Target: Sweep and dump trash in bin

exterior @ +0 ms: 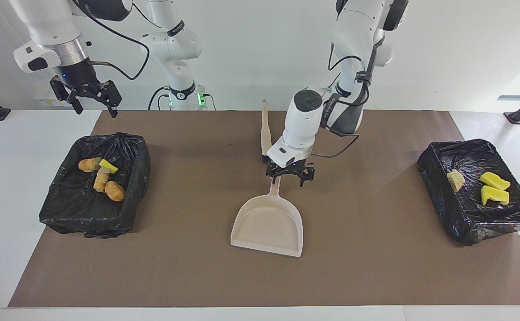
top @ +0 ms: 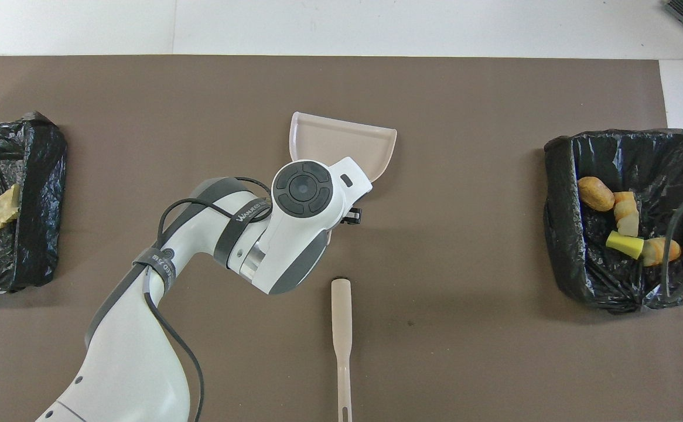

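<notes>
Mid-table on the brown mat [exterior: 197, 276], left gripper [exterior: 290, 173] sits over the dustpan [exterior: 269, 225] handle, fingers spread apart and not clamped on it, with the brush [exterior: 265, 131] lying just above in the facing frame. Upper left of that frame, right gripper [exterior: 91, 97] hangs open over the mat edge above the bin [exterior: 63, 209] at frame left, which holds four trash pieces [exterior: 104, 176]. Second bin [exterior: 447, 209] at frame right holds three more pieces [exterior: 494, 189].
</notes>
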Controlling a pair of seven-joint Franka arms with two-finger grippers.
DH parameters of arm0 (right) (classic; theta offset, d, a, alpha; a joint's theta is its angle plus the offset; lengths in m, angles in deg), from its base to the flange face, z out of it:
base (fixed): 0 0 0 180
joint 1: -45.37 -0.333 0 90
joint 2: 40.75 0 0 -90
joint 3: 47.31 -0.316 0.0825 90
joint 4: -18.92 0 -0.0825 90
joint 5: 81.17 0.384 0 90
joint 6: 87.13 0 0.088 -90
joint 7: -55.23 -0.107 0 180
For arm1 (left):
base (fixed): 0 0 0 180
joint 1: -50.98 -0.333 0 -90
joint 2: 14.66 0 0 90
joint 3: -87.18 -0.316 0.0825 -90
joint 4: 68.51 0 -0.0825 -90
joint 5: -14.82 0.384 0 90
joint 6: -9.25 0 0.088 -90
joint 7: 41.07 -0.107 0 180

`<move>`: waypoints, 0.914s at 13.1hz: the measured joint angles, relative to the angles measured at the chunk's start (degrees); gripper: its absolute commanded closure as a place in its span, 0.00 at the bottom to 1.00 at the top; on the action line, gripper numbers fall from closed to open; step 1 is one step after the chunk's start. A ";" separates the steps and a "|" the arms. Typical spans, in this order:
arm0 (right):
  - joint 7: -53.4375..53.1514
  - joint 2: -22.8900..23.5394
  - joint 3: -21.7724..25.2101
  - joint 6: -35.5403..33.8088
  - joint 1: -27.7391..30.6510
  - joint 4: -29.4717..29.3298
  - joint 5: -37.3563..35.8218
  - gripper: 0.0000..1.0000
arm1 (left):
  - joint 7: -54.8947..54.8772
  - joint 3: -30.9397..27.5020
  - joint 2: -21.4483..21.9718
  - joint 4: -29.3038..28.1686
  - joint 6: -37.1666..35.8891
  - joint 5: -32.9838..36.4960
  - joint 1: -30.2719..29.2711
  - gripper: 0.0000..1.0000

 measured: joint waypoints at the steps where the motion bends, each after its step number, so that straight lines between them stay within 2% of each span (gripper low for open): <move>1: 0.00 0.01 0.00 0.00 0.01 0.00 0.00 0.00 | -0.48 -0.15 0.67 0.03 -0.05 0.00 -2.40 0.00; 5: 0.00 0.02 0.03 0.45 0.60 0.00 -0.01 0.00 | -13.41 -0.54 2.87 2.48 -2.68 -0.03 -12.77 0.00; 8: 0.00 0.04 0.02 0.43 0.76 0.00 -0.01 0.00 | -23.14 -0.65 5.60 6.67 -11.08 -0.03 -19.41 0.00; 12: 0.00 0.06 -0.06 0.22 0.69 0.02 0.03 0.00 | -30.57 -0.73 7.19 8.32 -18.05 -0.07 -26.14 0.00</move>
